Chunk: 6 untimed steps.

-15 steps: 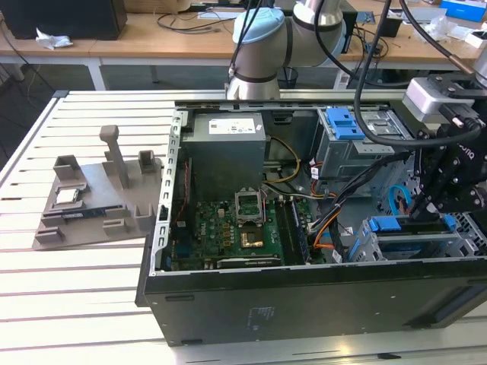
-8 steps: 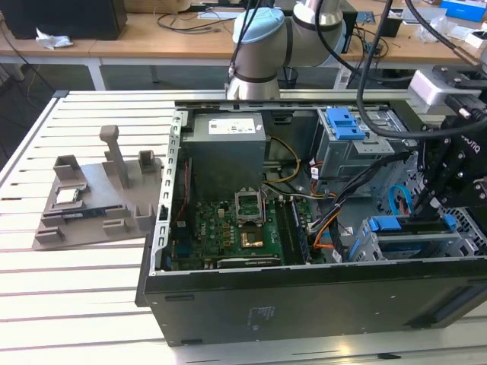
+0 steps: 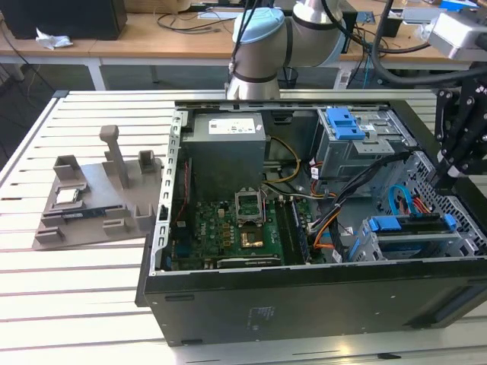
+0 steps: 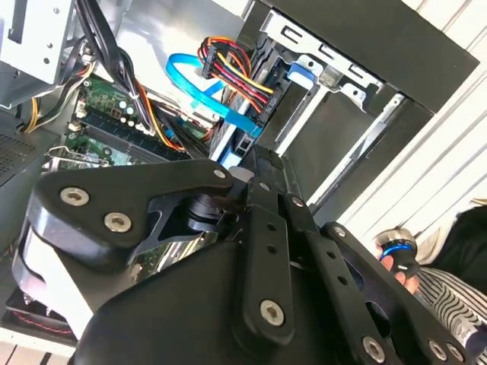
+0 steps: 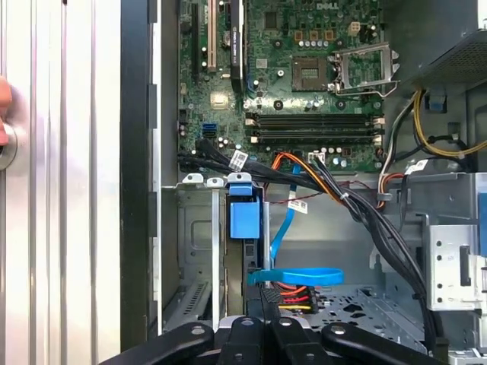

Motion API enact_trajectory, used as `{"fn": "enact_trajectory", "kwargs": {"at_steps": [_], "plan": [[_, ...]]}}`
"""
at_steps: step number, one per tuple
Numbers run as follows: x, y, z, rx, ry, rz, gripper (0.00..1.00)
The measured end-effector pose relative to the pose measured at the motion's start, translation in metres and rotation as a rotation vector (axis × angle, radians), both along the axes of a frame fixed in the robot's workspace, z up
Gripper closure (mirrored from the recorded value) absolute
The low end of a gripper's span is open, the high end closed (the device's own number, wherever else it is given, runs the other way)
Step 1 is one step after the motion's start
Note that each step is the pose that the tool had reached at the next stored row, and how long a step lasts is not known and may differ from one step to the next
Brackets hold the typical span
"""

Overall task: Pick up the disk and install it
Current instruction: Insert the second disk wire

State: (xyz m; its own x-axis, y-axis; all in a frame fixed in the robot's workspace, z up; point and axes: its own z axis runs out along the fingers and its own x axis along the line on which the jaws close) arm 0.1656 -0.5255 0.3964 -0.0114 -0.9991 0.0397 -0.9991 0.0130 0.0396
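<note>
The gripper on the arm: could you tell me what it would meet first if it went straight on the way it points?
Most likely the blue-bracketed disk standing in the metal drive cage; depth is unclear.

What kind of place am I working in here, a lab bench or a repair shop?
Most likely a robotics lab bench: an open computer case lies on a slatted metal table, a grey parts fixture sits beside it, and desks with cables stand behind the arm.
</note>
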Motion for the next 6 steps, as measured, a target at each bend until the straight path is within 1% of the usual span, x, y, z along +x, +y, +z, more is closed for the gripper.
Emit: {"fn": "enact_trajectory", "kwargs": {"at_steps": [6], "plan": [[0.0,0.0,0.0002,-0.0002,0.0,0.0,0.9]]}}
